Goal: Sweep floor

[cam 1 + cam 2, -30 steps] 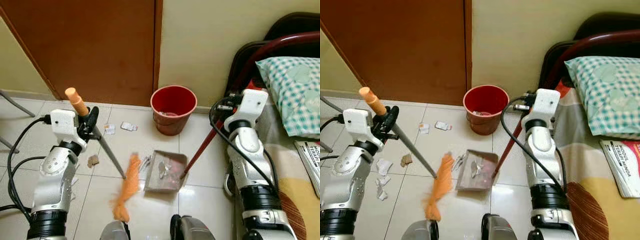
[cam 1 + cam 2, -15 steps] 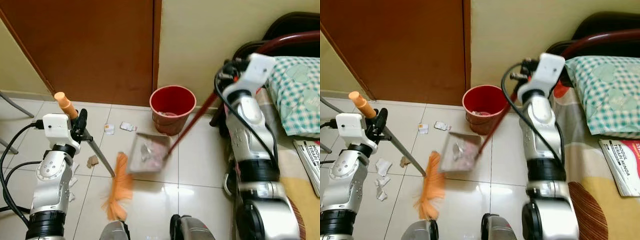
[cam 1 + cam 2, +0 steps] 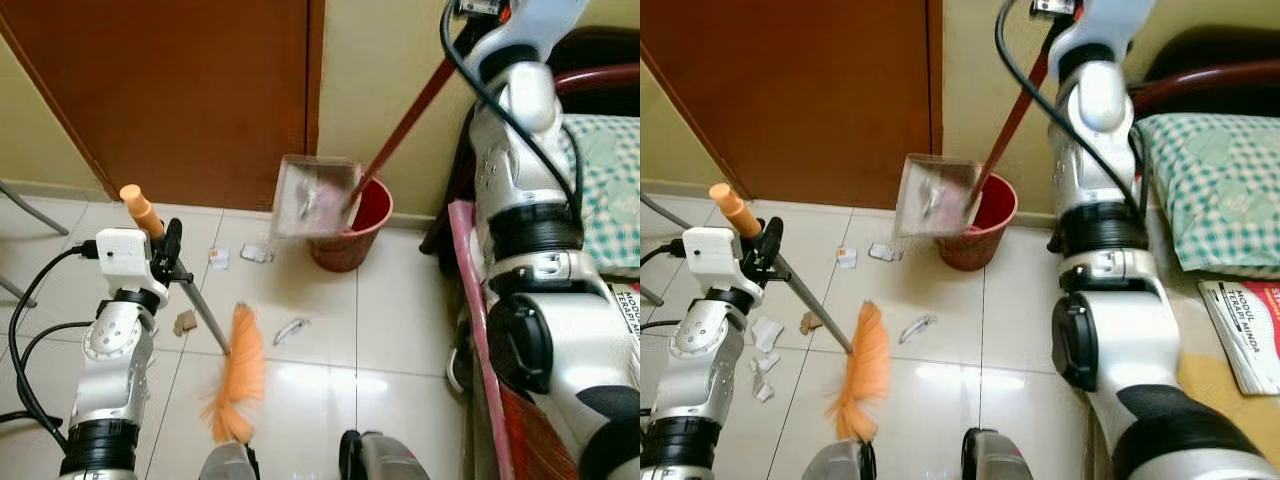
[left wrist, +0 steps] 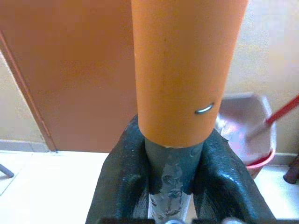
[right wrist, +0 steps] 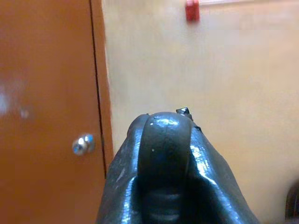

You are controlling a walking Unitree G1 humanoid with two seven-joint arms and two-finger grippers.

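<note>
The right gripper (image 5: 166, 154) was clenched around the top of the red dustpan handle (image 3: 405, 118), with the arm raised high against the wall. The grey dustpan (image 3: 315, 197) hung tilted in the air, its pan at the near rim of the red bucket (image 3: 352, 225) by the door frame, litter visibly resting in it. The left gripper (image 4: 170, 175) grasped the broom shaft (image 3: 205, 315) just below its orange cap (image 4: 187, 70); the orange bristles (image 3: 238, 385) rested on the tiled floor (image 3: 380, 330) in front of the robot's feet.

The risk from here looked plain: the pan overlapped the bucket only partly, so tipping it further could have spilled litter onto the tiles. Scraps (image 3: 762, 350) lay near the left arm, a wrapper (image 3: 291, 329) beside the bristles, and paper bits (image 3: 255, 253) near the bucket, all not yet swept.
</note>
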